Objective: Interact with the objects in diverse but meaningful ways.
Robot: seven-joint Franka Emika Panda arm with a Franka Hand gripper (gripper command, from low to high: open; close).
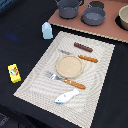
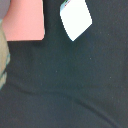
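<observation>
**Place setting laid out, arm out of sight**

Dark cloth covers the table (image 1: pixel 20 30), and a pale striped placemat (image 1: pixel 100 75) lies across its middle. Nearest the exterior camera, the white-and-blue fish (image 1: pixel 66 96) lies on the mat's near edge. Off the mat, toward the exterior view's left, the yellow packet with red mark (image 1: pixel 14 73) sits alone on the dark cloth. Next comes the orange-handled fork (image 1: pixel 64 80), then the round wooden plate (image 1: pixel 68 65) at the mat's centre, with the orange-handled knife (image 1: pixel 82 57) just beyond it. The brown sausage (image 1: pixel 83 47) lies near the mat's far edge. The pale blue carton (image 1: pixel 46 31) stands upright just off the mat's far left corner. Farthest back, a reddish board (image 1: pixel 115 31) carries grey cookware: a pot (image 1: pixel 68 7) and the frying pan (image 1: pixel 93 16), whose handle points away to the back.

No gripper shows in either view, so how far it is open, or whether it has anything in hold, cannot be told. The wrist view shows mostly dark cloth, a pink slab at one edge and a pale blue-white block (image 2: pixel 76 18), probably the carton seen from above.

The likely trouble is the carton: it is tall and light-looking, so a descent slightly off-centre could tip it. The fish and sausage lie flat and low, so a shallow grasp may slide off them or snag the mat and drag the whole setting.
</observation>
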